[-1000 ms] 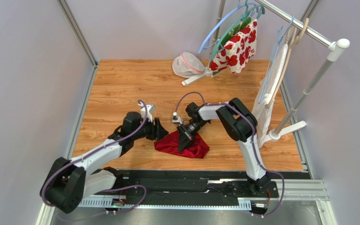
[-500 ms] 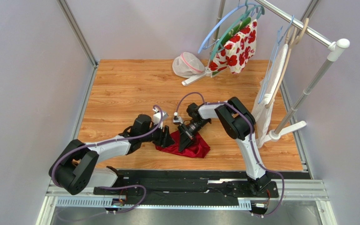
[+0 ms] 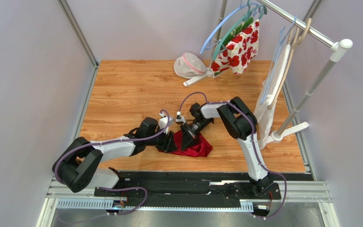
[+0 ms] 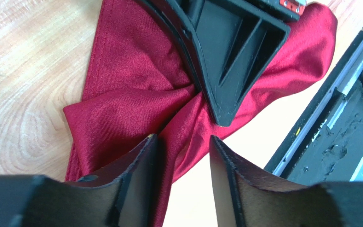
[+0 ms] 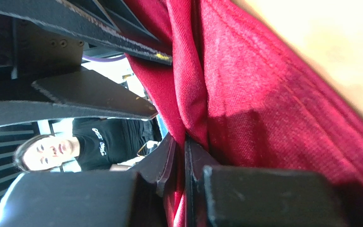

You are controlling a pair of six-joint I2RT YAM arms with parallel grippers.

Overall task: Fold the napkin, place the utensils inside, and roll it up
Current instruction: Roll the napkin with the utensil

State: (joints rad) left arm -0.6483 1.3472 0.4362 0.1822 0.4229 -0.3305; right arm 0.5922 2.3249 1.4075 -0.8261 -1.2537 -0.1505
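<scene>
**Desk:** What is the right gripper (image 5: 181, 142) doing?

**Photographer:** Clenched. Its two fingers press together on a gathered fold of the napkin (image 4: 122, 113), and the crimson cloth bunches into creases at their tips.

**Desk:** And the left gripper (image 4: 183, 142)?

**Photographer:** Released. Its jaws stand apart, low over the cloth, with a ridge of red fabric running up between them. Whether the pads touch it cannot be told. It meets the right gripper almost tip to tip.

**Desk:** Where does the napkin lie?

**Photographer:** Crumpled in a heap on the wooden table (image 3: 122, 85), between the two arms and toward the near edge, close to the black rail (image 3: 193, 182) along the table's front. In the left wrist view one hemmed edge rests flat on the wood.

**Desk:** And farther out?

**Photographer:** At the far right stands a clothes rack (image 3: 342, 47), with a white cloth with red flowers (image 3: 240, 45) and a white towel (image 3: 266, 111) hanging from it. A pale mesh bag (image 3: 188, 66) sits on the table by the rack's foot, well apart from the napkin.
</scene>
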